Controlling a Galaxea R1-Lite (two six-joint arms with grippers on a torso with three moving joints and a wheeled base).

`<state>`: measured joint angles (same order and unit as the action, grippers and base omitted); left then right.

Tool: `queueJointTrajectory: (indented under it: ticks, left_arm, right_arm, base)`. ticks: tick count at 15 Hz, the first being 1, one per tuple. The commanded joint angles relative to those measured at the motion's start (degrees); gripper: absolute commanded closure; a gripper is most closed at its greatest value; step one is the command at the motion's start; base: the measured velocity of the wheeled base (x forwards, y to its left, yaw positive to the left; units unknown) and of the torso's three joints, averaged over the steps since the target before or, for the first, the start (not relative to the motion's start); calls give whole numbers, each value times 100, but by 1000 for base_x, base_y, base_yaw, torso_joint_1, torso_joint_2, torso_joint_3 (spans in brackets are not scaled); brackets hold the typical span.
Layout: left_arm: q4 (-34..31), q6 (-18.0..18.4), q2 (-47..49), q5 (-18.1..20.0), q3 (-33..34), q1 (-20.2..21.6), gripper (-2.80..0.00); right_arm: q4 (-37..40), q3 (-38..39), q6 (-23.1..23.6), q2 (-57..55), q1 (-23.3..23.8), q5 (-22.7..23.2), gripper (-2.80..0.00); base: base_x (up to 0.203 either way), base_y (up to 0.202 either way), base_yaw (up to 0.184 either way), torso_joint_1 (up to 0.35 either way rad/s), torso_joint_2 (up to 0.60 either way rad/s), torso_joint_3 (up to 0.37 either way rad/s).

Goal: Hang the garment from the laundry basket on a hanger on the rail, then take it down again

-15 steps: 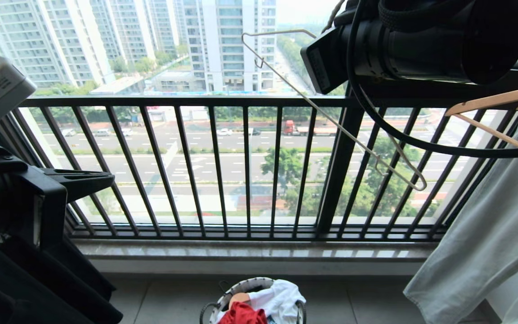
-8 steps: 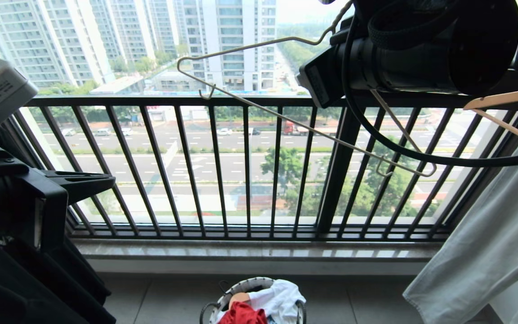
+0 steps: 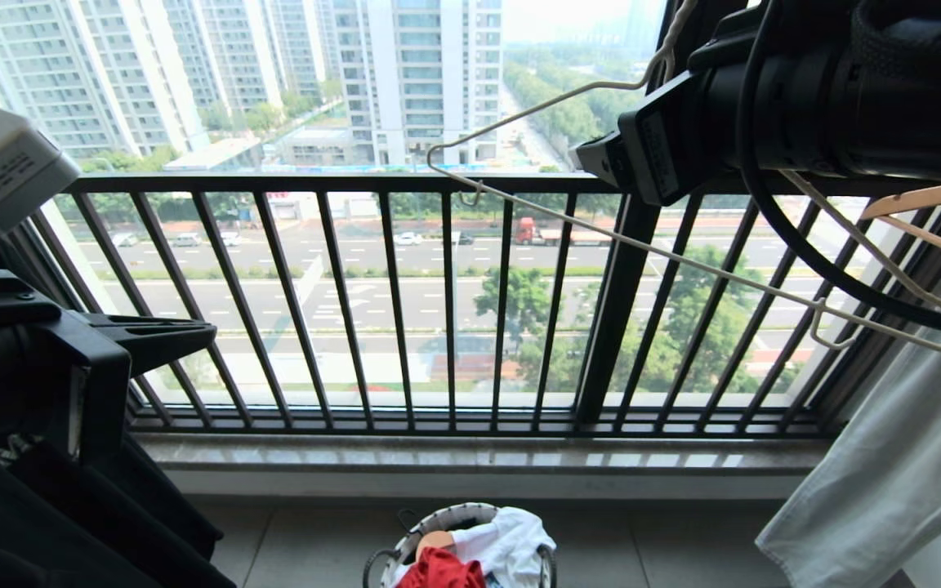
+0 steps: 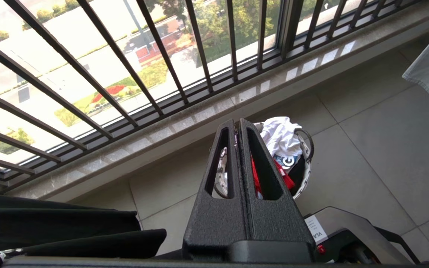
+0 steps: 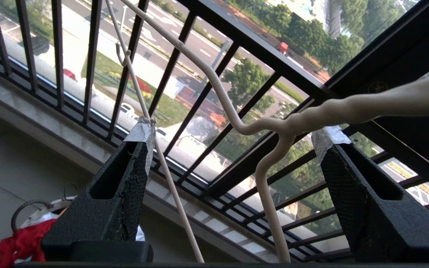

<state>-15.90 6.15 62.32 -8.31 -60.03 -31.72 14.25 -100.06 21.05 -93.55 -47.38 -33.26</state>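
The cream wire hanger [image 3: 683,257] hangs tilted in front of the balustrade, its hook running out of the top of the head view. My right gripper [image 5: 235,132] is open, and the hanger's neck [image 5: 270,149] stands between the fingers, gripped by neither. The hanger's bottom wire passes close by one taped fingertip [image 5: 142,128]. The rail is out of view. On the floor the white laundry basket [image 3: 454,514] holds the red garment [image 3: 438,569], also seen in the left wrist view [image 4: 287,180]. My left gripper [image 4: 237,121] is shut and empty, parked high at the left [image 3: 152,331].
A white T-shirt [image 3: 511,539] lies in the basket beside the red one. A pale garment [image 3: 887,457] hangs on a wooden hanger [image 3: 928,196] at the right. The black balustrade [image 3: 340,184] and stone sill [image 3: 470,457] are ahead. Dark clothes [image 3: 70,523] hang at the left.
My right gripper has opened off the hanger's neck and the arm has shifted right. The hanger has swung from a steep tilt to a flatter one. The left arm has stayed still.
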Motion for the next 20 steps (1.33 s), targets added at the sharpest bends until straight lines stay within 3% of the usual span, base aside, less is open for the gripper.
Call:
queueJointTrajectory:
  ticks: [1,5,10,11,13,14,20]
  left_arm:
    - [-17,9,51,-4,16,-1,0]
    - [-10,10,118,73,87,-83,0]
    - [13,1,422,82,307,-286,0]
    - [25,-1,622,78,382,-313,0]
    - [43,16,550,82,585,-532,0]
    - [48,8,359,86,661,-758,0]
    - [43,-313,-522,44,1168,-848,0]
  right_arm:
    - [22,570,1,845,-15,58,-280]
    - [9,1250,-326,1721,-131,809,-280]
    - [18,2326,-552,2995,-191,1146,-280]
    - [14,2624,-539,3330,-190,1170,0]
    - [14,2981,-532,3872,-36,1197,0]
    - [25,3068,-558,4036,267,1209,0]
    - [74,4399,-516,5572,1693,1373,0]
  base:
    - [0,0,0,0,0,0]
    - [0,0,0,0,0,0]
    - [0,0,0,0,0,0]
    - [0,0,0,0,0,0]
    - [0,0,0,0,0,0]
    - [0,0,0,0,0,0]
    - [0,0,0,0,0,0]
